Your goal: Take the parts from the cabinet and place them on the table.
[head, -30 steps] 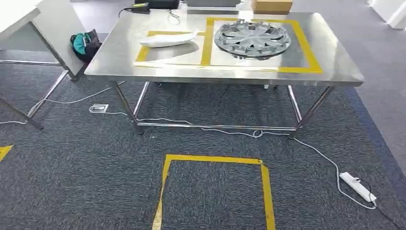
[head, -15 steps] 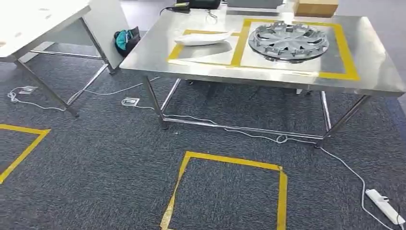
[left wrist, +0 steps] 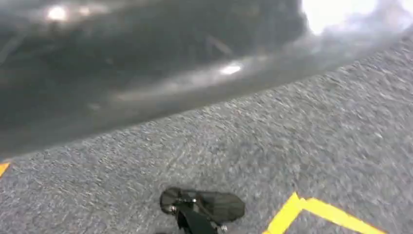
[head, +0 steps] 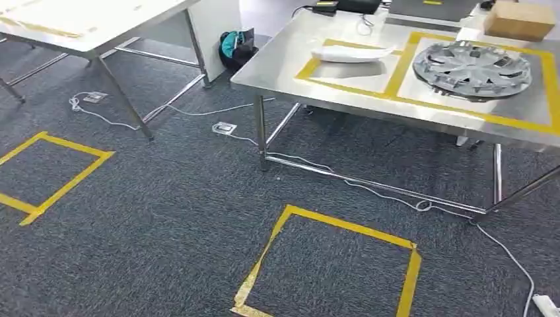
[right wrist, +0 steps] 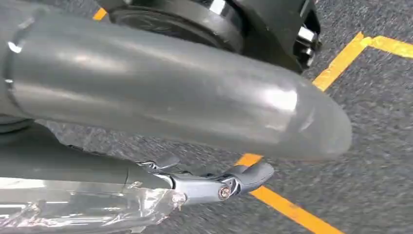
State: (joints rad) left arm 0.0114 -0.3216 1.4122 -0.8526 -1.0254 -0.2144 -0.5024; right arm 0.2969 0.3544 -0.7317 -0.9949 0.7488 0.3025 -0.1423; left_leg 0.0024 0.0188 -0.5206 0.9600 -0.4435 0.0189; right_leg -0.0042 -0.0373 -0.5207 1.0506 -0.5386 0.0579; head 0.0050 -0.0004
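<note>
**Clerk:** Shifted since the last entry: the whole view. The camera has swung left, so the steel table (head: 277,66) now sits at the upper right of the head view. Its contents lie as they did before.

**Checker:** Item one, task parts?

**Clerk:** Grey wheel cover (head: 472,66), flat on the steel table inside a yellow-taped rectangle. White curved part (head: 353,53), in the taped rectangle just beside it. Both are up on the tabletop, well apart from either hand, which hang low over the carpet (right wrist: 380,126).

**Checker:** Item two, right hand?

**Clerk:** Right hand (right wrist: 170,92): thick grey thumb across the wrist view, one dark finger (right wrist: 248,176) stretched out alongside it. Yellow floor tape (right wrist: 287,209) lies on the carpet just past that finger. Whether the hand is spread or closed, I cannot tell.

**Checker:** Item three, left hand?

**Clerk:** Left hand (left wrist: 146,63): only small black fingertips above the carpet. Its state cannot be told.

**Checker:** Sundries?

**Clerk:** Cardboard box (head: 518,20) at the table's far edge, beyond the wheel cover. White table (head: 99,26) and teal bag (head: 236,45) off to the left. White cable (head: 370,188) running under the steel table to a power strip (head: 547,305).
</note>
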